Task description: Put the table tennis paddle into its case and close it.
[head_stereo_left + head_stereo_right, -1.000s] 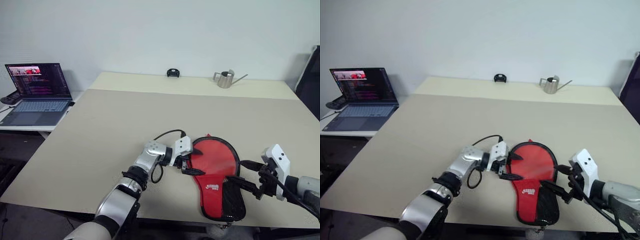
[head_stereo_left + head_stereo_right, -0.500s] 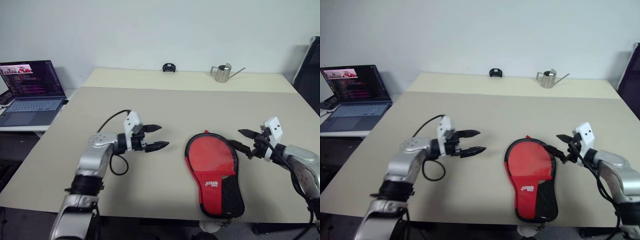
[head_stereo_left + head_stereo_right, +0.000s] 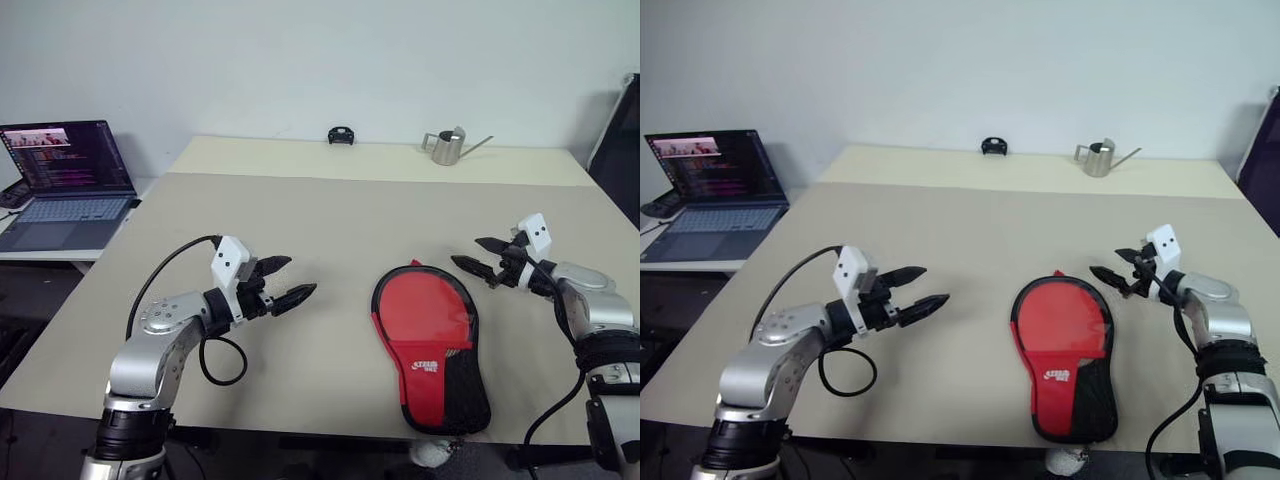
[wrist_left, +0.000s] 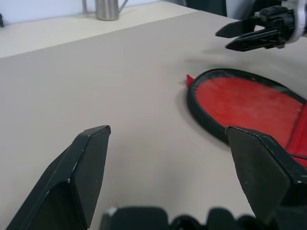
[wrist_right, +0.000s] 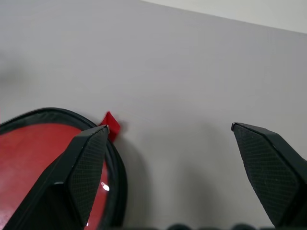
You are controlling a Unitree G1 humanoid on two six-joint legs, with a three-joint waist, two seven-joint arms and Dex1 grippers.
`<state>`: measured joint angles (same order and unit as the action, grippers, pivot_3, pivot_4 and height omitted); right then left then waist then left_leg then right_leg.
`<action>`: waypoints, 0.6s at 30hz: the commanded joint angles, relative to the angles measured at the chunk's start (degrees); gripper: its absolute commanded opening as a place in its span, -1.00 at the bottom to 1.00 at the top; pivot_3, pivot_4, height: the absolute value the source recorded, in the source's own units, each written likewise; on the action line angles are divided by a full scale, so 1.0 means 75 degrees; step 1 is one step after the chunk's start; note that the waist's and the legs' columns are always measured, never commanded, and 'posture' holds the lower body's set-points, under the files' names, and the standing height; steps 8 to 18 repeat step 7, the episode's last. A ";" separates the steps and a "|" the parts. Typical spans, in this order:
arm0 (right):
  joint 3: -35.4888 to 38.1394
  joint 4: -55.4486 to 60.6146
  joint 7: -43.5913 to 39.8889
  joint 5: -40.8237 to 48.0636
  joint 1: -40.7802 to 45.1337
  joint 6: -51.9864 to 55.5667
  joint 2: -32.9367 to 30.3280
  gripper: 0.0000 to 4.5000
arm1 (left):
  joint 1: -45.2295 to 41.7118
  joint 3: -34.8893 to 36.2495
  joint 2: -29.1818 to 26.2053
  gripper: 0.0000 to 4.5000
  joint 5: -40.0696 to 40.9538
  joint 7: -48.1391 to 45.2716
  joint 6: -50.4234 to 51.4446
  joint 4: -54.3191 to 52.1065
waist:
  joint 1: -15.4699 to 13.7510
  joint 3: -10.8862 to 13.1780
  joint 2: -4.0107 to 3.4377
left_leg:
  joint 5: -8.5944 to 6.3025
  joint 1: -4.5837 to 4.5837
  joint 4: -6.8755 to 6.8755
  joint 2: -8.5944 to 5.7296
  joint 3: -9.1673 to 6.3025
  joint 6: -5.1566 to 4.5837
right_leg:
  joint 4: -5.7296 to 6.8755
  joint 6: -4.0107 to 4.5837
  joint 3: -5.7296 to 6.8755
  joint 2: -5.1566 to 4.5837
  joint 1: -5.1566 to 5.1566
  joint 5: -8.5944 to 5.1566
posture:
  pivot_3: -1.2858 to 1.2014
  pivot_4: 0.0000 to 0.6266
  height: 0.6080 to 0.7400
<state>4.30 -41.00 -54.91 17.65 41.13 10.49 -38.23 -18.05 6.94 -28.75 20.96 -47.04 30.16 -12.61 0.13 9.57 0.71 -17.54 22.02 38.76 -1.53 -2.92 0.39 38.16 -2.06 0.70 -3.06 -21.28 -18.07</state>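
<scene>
Both grippers hang spread and empty above the table (image 3: 250, 215): the left gripper (image 3: 283, 283) well to the left of the case (image 3: 428, 335), the right gripper (image 3: 478, 257) just beyond its far right edge, neither touching it. Each has two black, tapering, pointed fingers (image 4: 86, 175) set in a white housing, and the right wrist view shows a fine crosshatch on their inner faces. That case is a soft, paddle-shaped pouch lying flat near the table's front edge, its round red part towards the far side, edged with a black rim, and its narrow near end part red, part black, with a white logo on the red; a small red tab (image 5: 111, 123) sticks out at its far tip. Whether the paddle is inside cannot be told, since the pouch lies flat and shows no gap, and the zip's state is hard to make out. A pale fluffy charm (image 3: 432, 452) peeks out below the table edge, partly cut off. Matte beige covers the table, which has a paler strip along its far side, where a small black object (image 3: 341, 135) and a shiny metal watering can (image 3: 450, 146) with a thin spout stand. An open laptop (image 3: 62, 183) sits on a lower surface at far left.
</scene>
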 commanded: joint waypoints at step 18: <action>0.0315 0.0384 -0.0024 -0.0096 -0.0079 0.0153 -0.0191 0.99 | -0.0419 -0.0386 0.0171 0.87 -0.0582 0.0438 -0.1166 0.1129 | 0.0001 0.0000 -0.0001 | 0.0001 0.0002 0.0001 0.0000 0.0006 0.0002 | -0.0005 0.0000 -0.0001 -0.0002 0.0000 0.0001 | 0.03 -0.52 1.00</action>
